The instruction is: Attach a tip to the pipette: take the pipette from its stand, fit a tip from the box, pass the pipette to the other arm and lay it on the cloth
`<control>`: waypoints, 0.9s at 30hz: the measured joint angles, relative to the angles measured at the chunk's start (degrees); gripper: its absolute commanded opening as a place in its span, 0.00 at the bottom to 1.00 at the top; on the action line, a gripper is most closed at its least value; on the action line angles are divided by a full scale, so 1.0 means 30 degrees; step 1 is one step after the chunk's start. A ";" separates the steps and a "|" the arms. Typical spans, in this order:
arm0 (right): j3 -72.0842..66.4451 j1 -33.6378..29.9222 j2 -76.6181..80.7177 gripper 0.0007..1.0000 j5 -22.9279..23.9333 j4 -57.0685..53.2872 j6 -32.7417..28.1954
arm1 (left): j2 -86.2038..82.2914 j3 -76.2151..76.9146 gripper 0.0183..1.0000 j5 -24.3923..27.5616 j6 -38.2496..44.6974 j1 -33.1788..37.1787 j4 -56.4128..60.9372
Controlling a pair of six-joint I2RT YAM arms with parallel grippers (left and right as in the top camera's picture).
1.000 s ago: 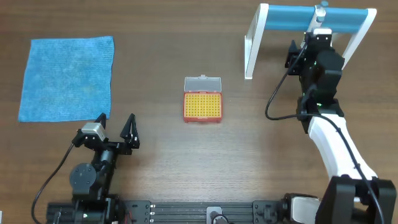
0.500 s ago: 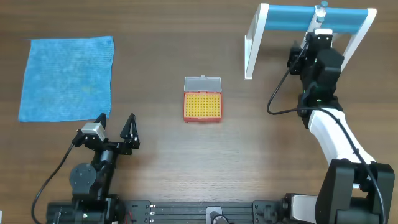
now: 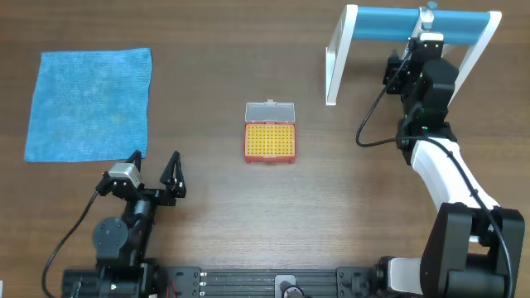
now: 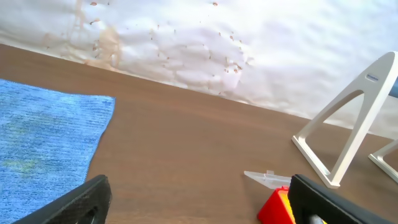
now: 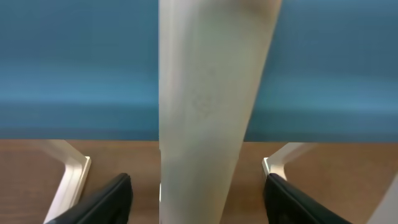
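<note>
Right gripper (image 5: pixel 202 199) stands spread around the pale cylindrical pipette (image 5: pixel 211 93) hanging on the blue-barred white stand (image 3: pixel 389 21) at two o'clock, so nothing looks done yet: lift, tip from the orange plastic tip box (image 3: pixel 270 141), handover, blue cloth (image 3: pixel 87 103) remain.

This is a laboratory robot station: a wood-grain bench (image 3: pixel 207 207) carries a pipette stand (image 3: pixel 389 23) with white legs and a blue bar, a white pipette (image 5: pixel 211 93) hanging on it, and an open tip box (image 3: pixel 270 142) packed with yellow tips (the plain stock of a wet lab). A blue cloth (image 3: pixel 87 103) lies flat on the left side. The left arm (image 3: pixel 132 211) and right arm (image 3: pixel 443 174) are fixed to a black rail (image 3: pixel 281 281) along the bench's near edge, and a crinkled white backdrop (image 4: pixel 249 43) closes off the space behind.
</note>
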 measured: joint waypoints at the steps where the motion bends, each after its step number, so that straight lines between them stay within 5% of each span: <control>1: 0.0000 0.0000 0.0000 0.46 0.0000 -0.0066 -0.0007 | 0.0000 0.0000 0.92 0.0000 0.0000 0.0000 0.0000; 5: 0.0015 0.0000 0.0007 0.08 0.0066 -0.0634 -0.0087 | 0.0000 0.0000 0.92 0.0007 0.0000 0.0000 0.0000; 27: 0.0022 0.0000 -0.1996 0.07 0.0131 -0.0707 -0.0131 | 0.0000 0.0000 0.92 0.0000 0.0000 0.0000 0.0000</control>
